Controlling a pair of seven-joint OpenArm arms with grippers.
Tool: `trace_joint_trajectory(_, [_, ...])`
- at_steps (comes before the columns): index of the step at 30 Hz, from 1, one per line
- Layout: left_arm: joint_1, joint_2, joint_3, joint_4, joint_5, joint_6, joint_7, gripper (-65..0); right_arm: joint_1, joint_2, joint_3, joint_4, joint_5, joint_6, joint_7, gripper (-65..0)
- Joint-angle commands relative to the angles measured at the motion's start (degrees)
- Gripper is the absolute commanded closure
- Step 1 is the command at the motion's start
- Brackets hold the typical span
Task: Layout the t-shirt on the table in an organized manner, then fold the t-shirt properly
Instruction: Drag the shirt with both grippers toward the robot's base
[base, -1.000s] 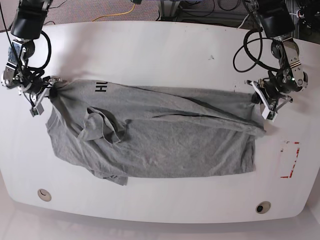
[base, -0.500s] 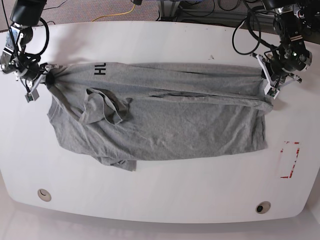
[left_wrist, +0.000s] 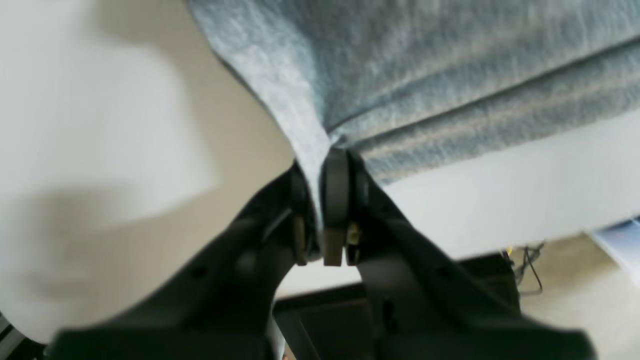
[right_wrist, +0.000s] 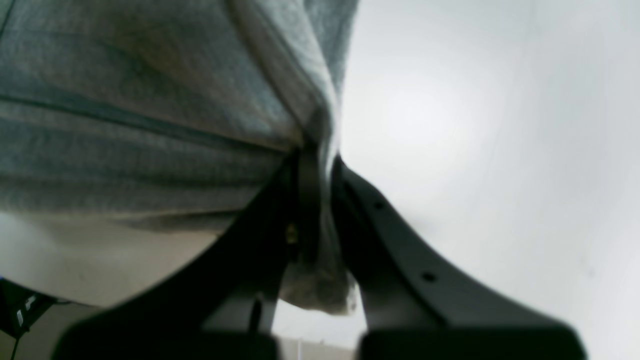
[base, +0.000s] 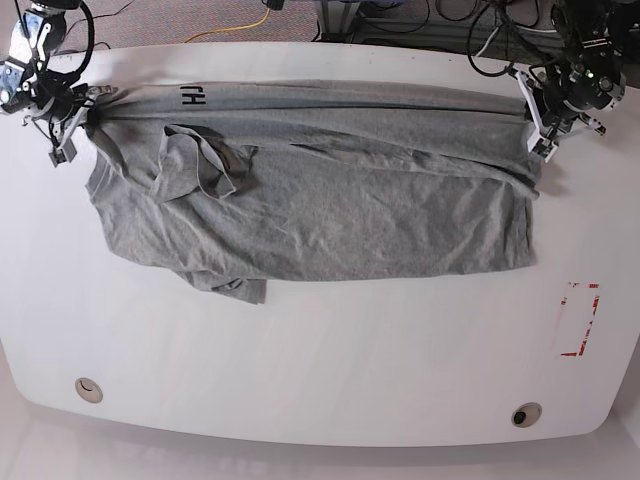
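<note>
The heather-grey t-shirt is stretched between both grippers near the far edge of the white table, its top edge taut and lifted. Black letters show at its upper left, and a sleeve lies folded on top. My left gripper is shut on the shirt's right corner; the left wrist view shows its jaws pinching fabric. My right gripper is shut on the left corner; the right wrist view shows it clamped on bunched cloth.
A red rectangular outline marks the table at the right. Two round holes sit near the front edge. Cables and a yellow cord lie on the floor behind the table.
Both grippers have moved toward the far edge of the table, dragging the shirt with them. Its top edge is now straighter and more spread.
</note>
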Motion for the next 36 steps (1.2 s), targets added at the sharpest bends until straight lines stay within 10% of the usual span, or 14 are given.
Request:
trace_joint_trajectory(1, [1.37, -1.34, -1.62, 1.19, 1.90, 0.56, 0.10, 0.0, -1.20, 1.63, 1.21, 1.43, -0.79, -0.53, -0.45, -0.3])
trace_joint_trajectory(19, [5.50, -3.98, -6.01, 1.19, 1.81, 0.56, 0.10, -2.5, -4.27, -0.04, 1.29, 1.52, -0.79, -0.53, -0.19, -0.6])
trace_joint_trajectory(29, [5.33, -4.06, -6.19, 1.19, 1.99, 0.56, 0.10, -31.7, -4.80, -0.92, 1.29, 3.63, -0.79, -0.53, -0.28, -1.6])
trace_joint_trajectory(36, [5.33, -4.06, -6.10, 1.10, 2.86, 0.56, 0.10, -36.8, -6.56, -1.28, 1.38, 7.23, -0.79, -0.53, -0.37, -27.9])
